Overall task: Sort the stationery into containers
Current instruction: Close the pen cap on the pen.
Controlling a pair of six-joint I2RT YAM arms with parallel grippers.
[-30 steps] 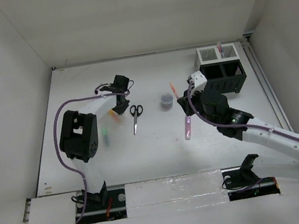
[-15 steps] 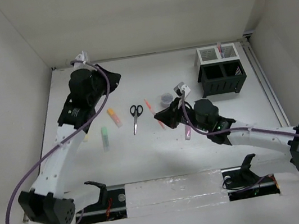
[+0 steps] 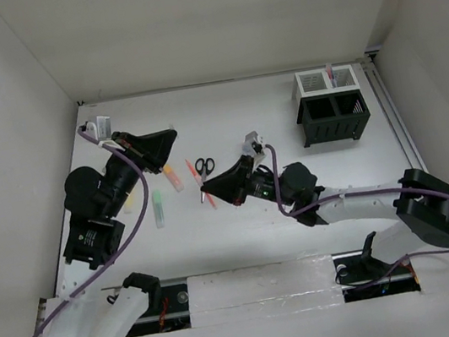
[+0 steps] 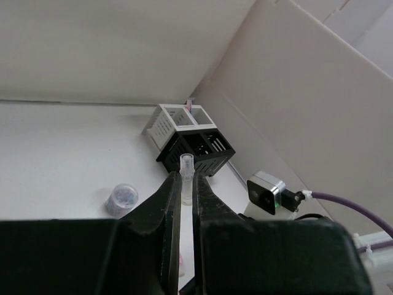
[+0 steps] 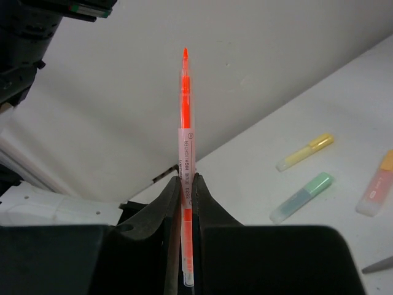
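Since a second ago the right gripper [image 3: 207,189] has swung from beside the black organiser [image 3: 335,119] to over the scissors [image 3: 205,168], pinching the orange pen [image 5: 186,147]. The left gripper [image 4: 186,176], pressed together on a thin clear stub [image 4: 186,165], has risen high over the table. Judgement: the pen is now farther from its container, nothing newly sorted. Count: one scissors; four on the surface [image 3: 222,100], namely yellow highlighter [image 5: 305,152], green highlighter [image 5: 303,196], orange highlighter [image 5: 377,192] and pink highlighter; one round pot [image 4: 121,199]; one pink item [image 3: 330,72] standing in the white box [image 3: 313,82].
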